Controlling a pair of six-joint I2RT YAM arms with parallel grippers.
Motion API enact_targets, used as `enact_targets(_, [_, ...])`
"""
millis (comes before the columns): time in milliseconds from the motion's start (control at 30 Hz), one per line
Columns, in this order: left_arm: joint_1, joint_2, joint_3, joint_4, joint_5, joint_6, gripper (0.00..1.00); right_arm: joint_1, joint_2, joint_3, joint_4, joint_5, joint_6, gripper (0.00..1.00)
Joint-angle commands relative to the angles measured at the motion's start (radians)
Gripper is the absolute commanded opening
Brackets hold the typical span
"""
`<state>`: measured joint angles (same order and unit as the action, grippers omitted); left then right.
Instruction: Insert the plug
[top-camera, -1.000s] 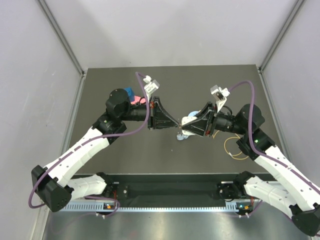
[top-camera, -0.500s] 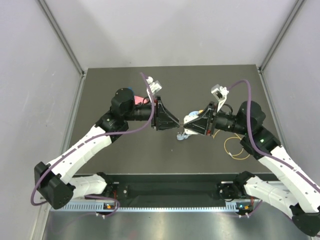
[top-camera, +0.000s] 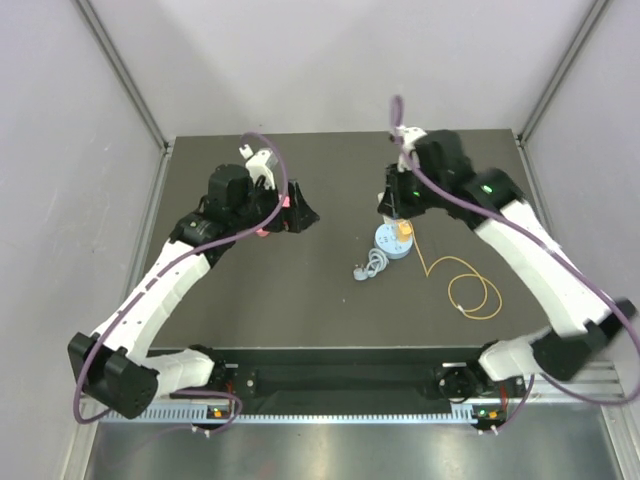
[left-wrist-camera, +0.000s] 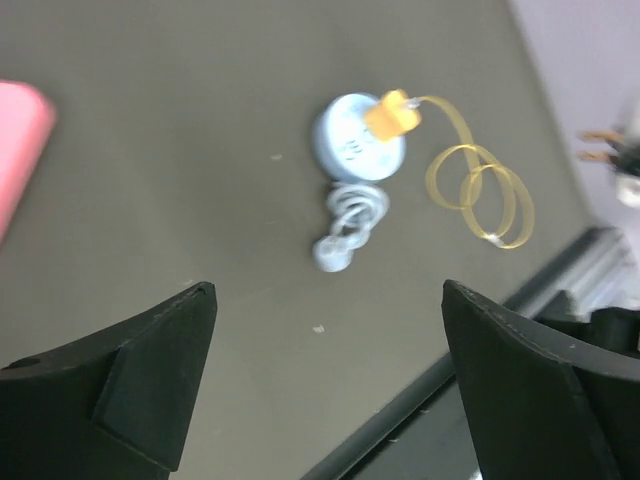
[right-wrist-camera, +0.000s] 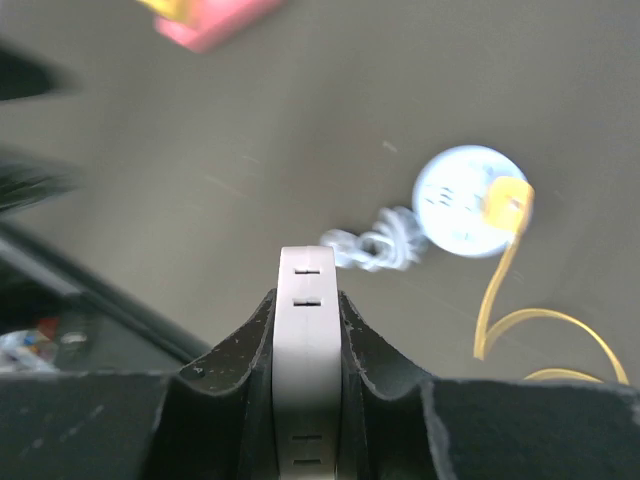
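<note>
So a blocky little yellow connector is lying on top of the light-blue round disc, out at its 2 o'clock edge in the top view. Can't tell if it's actually seated in anything. Its thin yellow wire runs off to about 4 o'clock and curls into a couple of loose loops flat on the tabletop, which is dark, matte and lightly speckled. A bunched-up grey cord sits at the disc's 7 o'clock, touching it. Nothing covers the connector.

The right claw hangs at the disc's 12 o'clock, clamped on the plug, a flat white block with small slots. The left claw is way off at 9 o'clock, fingers spread wide and holding nothing, right beside a pink piece.
</note>
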<state>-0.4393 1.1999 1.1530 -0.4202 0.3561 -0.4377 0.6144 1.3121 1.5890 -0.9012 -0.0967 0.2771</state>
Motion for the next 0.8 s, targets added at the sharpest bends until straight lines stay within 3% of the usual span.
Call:
enact_targets(0, [-0.004, -0.060, 0.019, -0.126, -0.161, 0.114, 0.99, 0.008, 0.212, 0.109, -0.240, 0.190, -0.065, 0.00])
enact_targets(300, [-0.006, -0.247, -0.203, 0.015, -0.347, 0.137, 0.99, -0.041, 0.611, 0.341, -0.305, 0.212, -0.164, 0.00])
enact_targets(500, [-0.006, -0.292, -0.260, 0.055, -0.434, 0.154, 0.98, -0.085, 0.684, 0.290, -0.249, 0.143, -0.185, 0.00])
enact_targets(767, [-0.004, -0.247, -0.246, 0.057, -0.365, 0.151, 0.97, -0.140, 0.727, 0.250, -0.183, 0.100, -0.187, 0.00])
